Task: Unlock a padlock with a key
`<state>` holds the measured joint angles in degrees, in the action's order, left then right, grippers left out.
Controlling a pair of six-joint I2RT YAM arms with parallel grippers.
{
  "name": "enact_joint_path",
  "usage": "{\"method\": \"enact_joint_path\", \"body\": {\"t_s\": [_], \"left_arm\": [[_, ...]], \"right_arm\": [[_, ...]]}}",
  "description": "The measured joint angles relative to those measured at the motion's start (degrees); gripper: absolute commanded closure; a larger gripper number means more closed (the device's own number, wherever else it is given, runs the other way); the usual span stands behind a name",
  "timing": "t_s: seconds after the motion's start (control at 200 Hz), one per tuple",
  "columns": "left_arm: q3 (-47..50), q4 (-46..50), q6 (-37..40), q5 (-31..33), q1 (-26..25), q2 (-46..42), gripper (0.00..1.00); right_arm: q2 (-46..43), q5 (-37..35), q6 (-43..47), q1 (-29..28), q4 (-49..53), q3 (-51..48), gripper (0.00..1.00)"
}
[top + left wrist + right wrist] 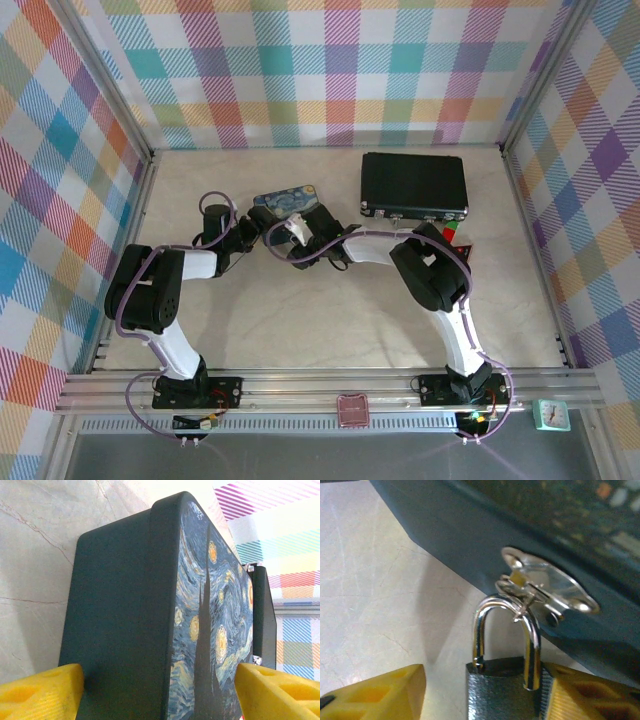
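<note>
Overhead, quick: both arms meet at the painted tin (285, 201) in the middle of the table (330, 310). The left gripper (250, 228) and right gripper (297, 228) are at its near side. The black case (414, 186) sits apart, far right.

Left wrist: the 2 yellow fingers (40, 695) are spread wide and look pressed on opposite sides of the tin, so it reads as pinching the tin. Keep that grip firm so the tin can't slide.

Right wrist: the padlock (502, 692) hangs by its shackle (505, 605) through the tin's hasp (545, 587), body between the 2 pads (585, 692). 1 pad touches the body and the other stands off with a gap, so the jaws are partly spread, not clamping. Close squarely on the body before any twisting, and don't drag the hasp. Latched or not, can't tell.
</note>
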<state>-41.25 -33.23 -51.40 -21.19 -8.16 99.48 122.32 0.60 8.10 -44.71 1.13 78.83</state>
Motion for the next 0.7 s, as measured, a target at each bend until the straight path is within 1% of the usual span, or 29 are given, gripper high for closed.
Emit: {"method": "enact_joint_path", "body": {"t_s": [0.095, 0.18, 0.27, 0.445, 0.545, 0.7], "left_arm": [[0.00, 0.00, 0.00, 0.00, 0.00, 0.00, 0.21], [-0.04, 0.04, 0.04, -0.02, 0.02, 0.00, 0.21], [-0.55, 0.52, 0.74, 0.02, 0.02, 0.00, 0.21], [-3.65, 3.54, 3.72, 0.24, 0.07, 0.00, 0.21], [-4.98, 4.90, 5.27, 0.22, 0.07, 0.00, 0.21], [-6.34, 6.67, 7.39, 0.17, 0.09, 0.00, 0.21]], "right_arm": [[0.00, -0.85, 0.20, 0.04, -0.11, -0.09, 0.62], [-0.02, -1.51, -0.17, 0.09, -0.44, -0.37, 0.70], [-0.35, -1.44, 0.20, 0.09, -1.07, -0.94, 0.81], [-0.39, -0.35, 3.37, 0.48, -0.42, -0.68, 0.89], [-0.42, 2.34, 4.87, 1.57, 1.49, 0.11, 0.91], [-0.44, 8.79, 7.02, 3.39, 5.68, 1.57, 0.91]]}}
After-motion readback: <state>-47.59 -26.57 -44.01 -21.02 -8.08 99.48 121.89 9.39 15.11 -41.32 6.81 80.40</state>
